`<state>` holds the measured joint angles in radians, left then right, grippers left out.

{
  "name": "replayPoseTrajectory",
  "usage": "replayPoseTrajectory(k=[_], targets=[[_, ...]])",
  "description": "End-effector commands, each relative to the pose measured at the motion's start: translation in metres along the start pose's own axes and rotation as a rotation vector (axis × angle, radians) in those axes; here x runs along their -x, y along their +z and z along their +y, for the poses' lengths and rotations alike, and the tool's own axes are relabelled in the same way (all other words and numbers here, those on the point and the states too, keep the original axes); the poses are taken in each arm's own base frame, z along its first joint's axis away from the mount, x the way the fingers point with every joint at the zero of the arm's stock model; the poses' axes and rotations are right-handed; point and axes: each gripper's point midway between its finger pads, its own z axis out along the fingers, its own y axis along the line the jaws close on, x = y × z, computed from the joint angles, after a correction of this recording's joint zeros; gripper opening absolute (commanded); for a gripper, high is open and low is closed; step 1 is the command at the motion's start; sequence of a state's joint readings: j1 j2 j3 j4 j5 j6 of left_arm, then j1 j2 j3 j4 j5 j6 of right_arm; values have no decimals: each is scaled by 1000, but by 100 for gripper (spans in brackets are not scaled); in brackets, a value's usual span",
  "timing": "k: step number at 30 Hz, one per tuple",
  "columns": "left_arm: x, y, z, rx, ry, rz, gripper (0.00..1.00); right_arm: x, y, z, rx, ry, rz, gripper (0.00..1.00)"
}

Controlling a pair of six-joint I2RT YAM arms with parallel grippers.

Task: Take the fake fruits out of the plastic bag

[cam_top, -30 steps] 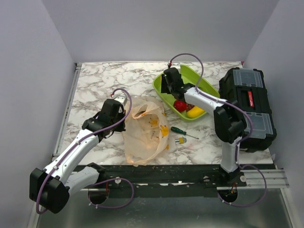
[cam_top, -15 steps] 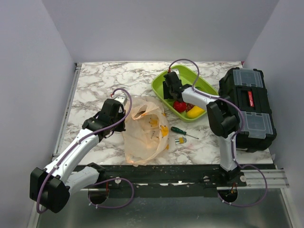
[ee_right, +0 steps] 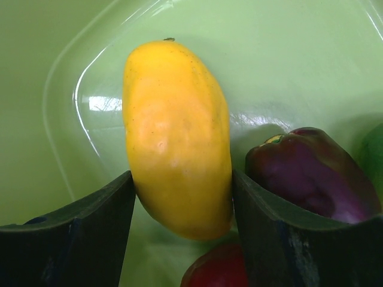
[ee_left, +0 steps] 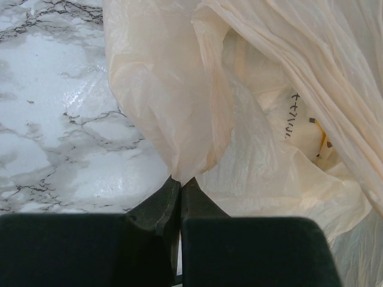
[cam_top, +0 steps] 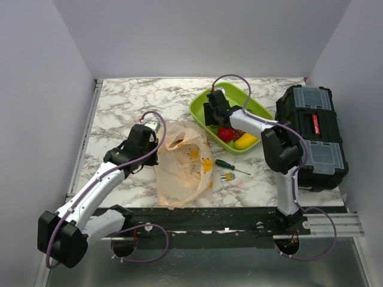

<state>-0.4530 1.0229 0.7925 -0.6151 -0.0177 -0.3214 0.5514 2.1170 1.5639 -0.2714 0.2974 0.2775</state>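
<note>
Now our right gripper (ee_right: pixel 182 182) is opening its jaws around the yellow mango (ee_right: pixel 176 137) and has come down into the lime-green tray (ee_right: pixel 287 66), beside the purple fruit (ee_right: pixel 311 173). Release looks close, though we cannot see whether the mango touches down. Our left gripper (ee_left: pixel 181 182) stays pinched together on the plastic bag (ee_left: pixel 173 101), with yellow shapes printed on it.

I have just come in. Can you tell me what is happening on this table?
The robot is emptying fake fruits from a plastic bag into a green tray. The left arm has its jaws shut on a fold of the bag, which lies on the marble table. The right arm is opening its jaws around a yellow fruit at the tray, beside a purple fruit and a red fruit. Yellow-orange shapes are printed on the bag.
</note>
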Motion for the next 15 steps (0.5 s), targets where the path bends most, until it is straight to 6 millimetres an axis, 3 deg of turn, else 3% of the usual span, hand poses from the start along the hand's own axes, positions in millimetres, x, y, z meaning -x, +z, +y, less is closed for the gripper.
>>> replayPoseTrajectory(k=[1, 11, 15], targets=[[4, -1, -1, -11, -4, -17, 0, 14, -29, 4, 44, -3, -14, 68], [3, -1, -2, -14, -6, -6, 0, 51, -102, 4, 148, 69, -153, 75], [4, -1, -1, -8, -6, -17, 0, 30, -124, 16, 276, 109, -139, 75]])
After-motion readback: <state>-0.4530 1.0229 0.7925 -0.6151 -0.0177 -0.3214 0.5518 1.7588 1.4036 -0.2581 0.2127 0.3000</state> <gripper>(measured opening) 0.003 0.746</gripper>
